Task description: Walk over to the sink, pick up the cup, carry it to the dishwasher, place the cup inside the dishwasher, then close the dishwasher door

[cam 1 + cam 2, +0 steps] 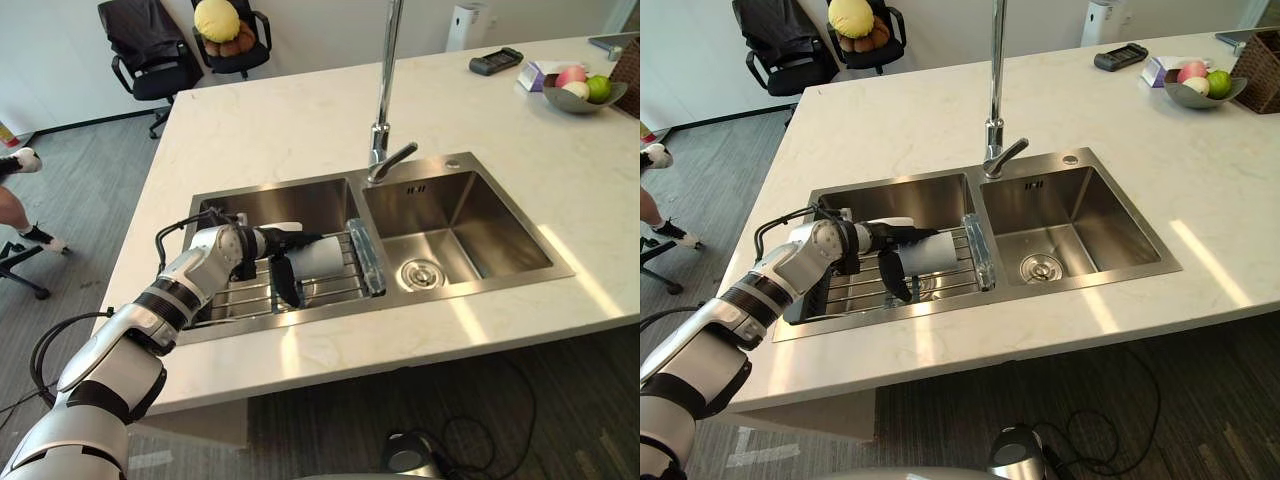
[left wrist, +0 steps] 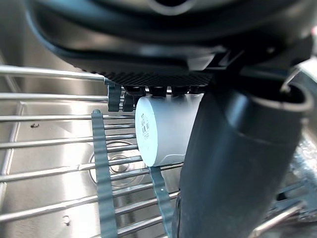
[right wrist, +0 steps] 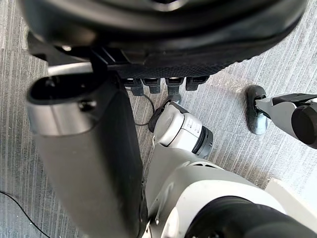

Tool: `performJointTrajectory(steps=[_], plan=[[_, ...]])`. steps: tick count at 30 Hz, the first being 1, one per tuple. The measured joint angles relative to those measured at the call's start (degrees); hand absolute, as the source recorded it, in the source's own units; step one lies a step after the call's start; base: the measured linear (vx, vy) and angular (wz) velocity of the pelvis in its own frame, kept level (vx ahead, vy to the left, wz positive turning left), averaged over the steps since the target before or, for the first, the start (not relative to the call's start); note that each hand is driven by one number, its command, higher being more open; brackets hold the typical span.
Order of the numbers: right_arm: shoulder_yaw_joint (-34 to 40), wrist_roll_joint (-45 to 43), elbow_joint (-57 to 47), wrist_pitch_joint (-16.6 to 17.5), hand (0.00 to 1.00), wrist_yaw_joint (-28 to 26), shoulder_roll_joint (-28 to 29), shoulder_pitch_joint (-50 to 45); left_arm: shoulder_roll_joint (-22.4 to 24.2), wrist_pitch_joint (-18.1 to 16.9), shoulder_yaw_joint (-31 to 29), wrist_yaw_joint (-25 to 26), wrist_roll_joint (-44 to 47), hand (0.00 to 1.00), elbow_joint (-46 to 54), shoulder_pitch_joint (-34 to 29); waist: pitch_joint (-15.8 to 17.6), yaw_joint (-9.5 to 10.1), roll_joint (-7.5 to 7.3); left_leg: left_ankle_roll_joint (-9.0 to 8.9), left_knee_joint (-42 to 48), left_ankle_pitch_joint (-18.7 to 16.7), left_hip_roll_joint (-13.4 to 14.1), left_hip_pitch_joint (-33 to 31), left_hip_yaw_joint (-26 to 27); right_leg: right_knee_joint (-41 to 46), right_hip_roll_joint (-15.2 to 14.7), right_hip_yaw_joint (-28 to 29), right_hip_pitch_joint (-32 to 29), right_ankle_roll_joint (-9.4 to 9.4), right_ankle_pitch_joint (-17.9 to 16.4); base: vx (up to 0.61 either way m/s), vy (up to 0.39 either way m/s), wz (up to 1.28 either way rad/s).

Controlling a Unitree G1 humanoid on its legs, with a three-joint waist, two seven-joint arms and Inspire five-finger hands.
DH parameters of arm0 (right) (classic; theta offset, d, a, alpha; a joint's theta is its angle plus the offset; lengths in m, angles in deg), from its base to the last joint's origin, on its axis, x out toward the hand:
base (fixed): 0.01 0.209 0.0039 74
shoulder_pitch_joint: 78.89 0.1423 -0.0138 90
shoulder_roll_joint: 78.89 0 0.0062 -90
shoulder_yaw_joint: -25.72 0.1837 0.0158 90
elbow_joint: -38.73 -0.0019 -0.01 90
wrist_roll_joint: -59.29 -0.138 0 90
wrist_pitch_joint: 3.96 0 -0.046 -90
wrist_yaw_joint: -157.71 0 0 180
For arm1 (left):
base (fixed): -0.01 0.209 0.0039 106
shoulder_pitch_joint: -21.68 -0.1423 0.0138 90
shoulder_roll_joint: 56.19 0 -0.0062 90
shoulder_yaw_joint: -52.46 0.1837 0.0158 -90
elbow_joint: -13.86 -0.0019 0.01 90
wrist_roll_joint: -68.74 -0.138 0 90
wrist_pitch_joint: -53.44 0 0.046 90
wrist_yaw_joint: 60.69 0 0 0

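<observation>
Stainless-steel double sink (image 1: 462,163) set in a pale stone surface (image 1: 280,120). White cup (image 1: 322,258) lies on its side on a wire rack (image 1: 245,296) in the left basin. Left hand (image 1: 262,243) straddles it, relaxed fingers (image 2: 148,90) behind, thumb in front, not clamped. Right hand (image 3: 163,25) hangs over the floor, fingers loose
</observation>
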Motion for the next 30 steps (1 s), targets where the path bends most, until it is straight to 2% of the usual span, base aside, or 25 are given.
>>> performJointTrajectory(steps=[4, 9, 14, 18, 21, 28, 29, 30], plan=[[-0.07, 0.01, 0.06, 1.43, 1.0, 1.48, 0.32, 0.03, 0.16, 0.03, 0.21, -1.73, -1.9, 1.0, -0.28, 0.84, 0.4, -0.13, 0.14, -0.11, 0.2, -0.06, 0.19, -0.01, 0.53, -0.25, 0.24, 0.17, -0.09, 0.01, 0.0, 0.01, 0.012, -0.04], [-0.46, 0.02, 0.35, 2.09, 1.0, 2.06, 0.49, -0.04, 0.69, 1.98, 1.69, -1.78, -2.67, 1.0, -0.89, 2.22, 0.66, -0.35, 0.14, -0.65, -0.03, -0.49, 0.3, -0.54, 0.93, -0.25, 0.14, 0.85, -0.65, 0.05, 0.01, 0.0, 0.006, -0.02], [-0.45, 0.03, 0.37, 2.58, 1.0, 2.12, 0.4, 0.01, 2.09, 4.03, 2.28, 0.31, 1.92, 1.0, -2.44, 2.32, 0.31, 0.02, 0.47, -0.43, 0.01, -0.34, 0.23, -0.46, 2.06, 0.03, 0.14, 1.05, -0.74, 0.04, 0.03, 0.0, 0.0, 0.0], [-0.46, 0.05, 1.04, 3.24, 1.0, 2.06, 0.4, 0.25, 2.28, 5.3, 3.49, 4.5, 7.81, 1.0, -3.47, 1.92, 0.09, 0.05, 0.76, -0.44, 0.27, -0.35, 0.18, -0.46, 2.4, 0.26, 0.1, 1.33, -0.96, 0.03, 0.03, 0.0, 0.0, 0.0], [-0.49, 0.08, 1.24, 3.56, 1.0, 1.99, 0.37, 0.32, 2.58, 5.72, 3.53, 6.45, 8.45, 1.0, -3.6, 1.23, 0.07, 0.07, 0.73, -0.44, 0.31, -0.39, 0.19, -0.4, 2.58, 0.36, 0.1, 1.52, -1.02, 0.03, 0.02, -0.01, 0.001, -0.01], [-1.02, 0.13, 1.24, 3.68, 1.0, 1.72, 0.09, 0.31, 2.42, 6.96, 3.49, 6.75, 8.47, 1.0, -3.51, 0.84, 0.07, -0.17, 0.7, -0.42, 0.4, -0.38, 0.11, 0.16, 3.83, 0.53, 0.16, 2.0, -1.04, 0.04, 0.02, -0.01, 0.005, -0.05], [-1.02, 0.14, 1.23, 3.68, 1.0, 1.7, 0.09, 0.31, 2.42, 7.04, 3.49, 6.75, 8.46, 0.0, -3.51, 0.83, 0.08, -0.22, 0.69, -0.42, 0.4, -0.38, 0.12, 0.17, 3.85, 0.53, 0.16, 1.96, -1.04, 0.05, 0.01, 0.0, 0.0, 0.0], [-1.03, 0.14, 1.22, 3.7, 1.0, 1.66, 0.09, 0.31, 2.42, 7.05, 3.45, 6.75, 8.44, 0.0, -3.51, 0.82, 0.09, -0.26, 0.67, -0.42, 0.39, -0.38, 0.12, 0.18, 3.86, 0.53, 0.16, 1.88, -1.04, 0.05, 0.01, 0.0, 0.0, 0.0]])
